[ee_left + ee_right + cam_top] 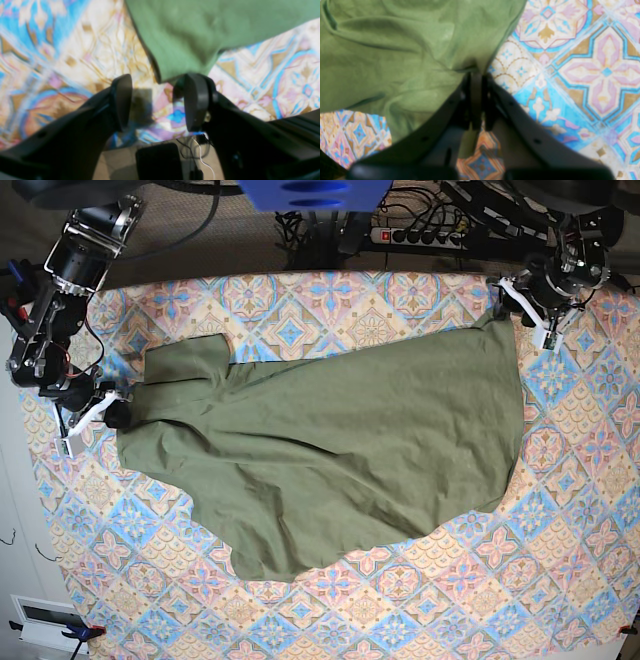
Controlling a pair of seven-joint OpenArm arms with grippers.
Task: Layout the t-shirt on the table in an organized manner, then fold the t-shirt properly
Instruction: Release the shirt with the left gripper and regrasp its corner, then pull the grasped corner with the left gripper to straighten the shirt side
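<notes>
Across the patterned bench [560, 510] the olive-green t-shirt [330, 450] lies spread out, loosely flattened, with soft wrinkles and an uneven curved lower edge sagging toward 6 o'clock. It reaches from roughly 9 o'clock in the base view over to about 2 o'clock, leaving tiled cloth bare all round it.

At 9 o'clock in the base view the right hand [112, 412] sits at the shirt's edge. From its own wrist camera the right hand [477, 75] has its two dark fingers pressed together with a pinch of green cloth caught between them, folds of fabric radiating away toward 10 o'clock.

Up at 2 o'clock in the base view the left hand [522, 302] hangs by the far corner of the shirt. Seen from its wrist camera, the left hand [157, 101] stands with its jaws apart and only patterned cloth showing in the gap; a corner of the t-shirt [190, 37] comes down from 12 o'clock and ends just at the tip of one finger [196, 100], not gripped.
</notes>
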